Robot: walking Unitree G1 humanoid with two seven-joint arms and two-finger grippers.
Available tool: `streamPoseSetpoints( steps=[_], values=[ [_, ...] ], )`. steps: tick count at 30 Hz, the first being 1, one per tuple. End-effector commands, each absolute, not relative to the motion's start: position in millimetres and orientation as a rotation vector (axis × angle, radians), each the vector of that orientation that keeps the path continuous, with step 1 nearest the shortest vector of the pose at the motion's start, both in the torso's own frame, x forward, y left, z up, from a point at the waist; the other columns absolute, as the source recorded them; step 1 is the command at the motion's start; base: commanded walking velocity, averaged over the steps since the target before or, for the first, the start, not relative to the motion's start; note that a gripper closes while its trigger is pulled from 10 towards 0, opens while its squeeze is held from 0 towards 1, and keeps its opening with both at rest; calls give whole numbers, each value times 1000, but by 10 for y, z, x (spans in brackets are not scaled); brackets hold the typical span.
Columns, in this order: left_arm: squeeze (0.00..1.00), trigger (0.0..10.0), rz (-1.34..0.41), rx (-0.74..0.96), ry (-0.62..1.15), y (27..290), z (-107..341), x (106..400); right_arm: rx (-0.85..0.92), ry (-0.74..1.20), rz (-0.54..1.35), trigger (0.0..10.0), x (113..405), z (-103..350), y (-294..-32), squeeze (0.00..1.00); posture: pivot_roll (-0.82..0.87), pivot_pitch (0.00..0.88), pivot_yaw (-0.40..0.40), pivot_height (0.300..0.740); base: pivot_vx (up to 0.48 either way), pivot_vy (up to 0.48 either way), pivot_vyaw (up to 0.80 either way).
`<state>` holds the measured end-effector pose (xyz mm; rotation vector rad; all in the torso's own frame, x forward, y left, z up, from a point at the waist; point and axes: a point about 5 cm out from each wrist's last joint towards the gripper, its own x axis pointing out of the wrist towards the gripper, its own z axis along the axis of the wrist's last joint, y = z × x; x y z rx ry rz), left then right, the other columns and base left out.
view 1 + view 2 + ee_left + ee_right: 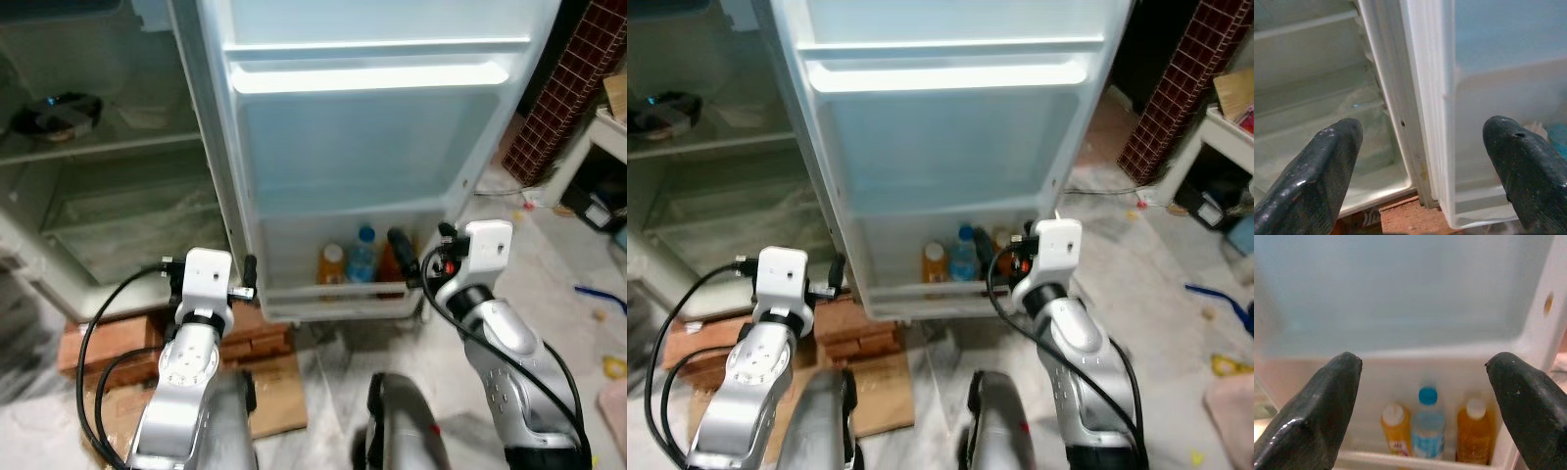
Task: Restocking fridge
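Your right gripper (1422, 377) hangs wide and empty at centre frame, just above three bottles in the door bin (333, 299) at the lower middle of the left eye view: a yellow bottle (1396, 428), a blue-capped bottle (1427, 428) and an orange bottle (1475, 431). They stand packed close — reach for one and a finger may knock its neighbour. Your left gripper (1420, 166), also wide and empty, faces the door's hinge edge — swinging it could strike it.

Head views look down, wrist views near fridge door (372, 147)
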<state>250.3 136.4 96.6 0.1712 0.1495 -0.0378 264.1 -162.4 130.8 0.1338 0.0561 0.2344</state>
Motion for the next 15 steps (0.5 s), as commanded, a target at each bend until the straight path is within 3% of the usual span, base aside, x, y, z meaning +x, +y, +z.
streamPoseSetpoints(
  steps=[1,9,15],
  values=[
    [0,10000,-41,180,127,1365,1007,2533,111,24,245,10000,2670,1372,-1621,0,7,0,-14,680,0,0,0],
    [0,10000,-43,184,116,1347,1027,2553,119,16,247,10000,2708,1387,-1600,0,12,0,-14,740,0,0,0],
    [0,10000,-50,178,129,1339,991,2530,101,24,253,10000,2702,1356,-1591,0,11,0,-12,740,0,0,0]
  ],
)
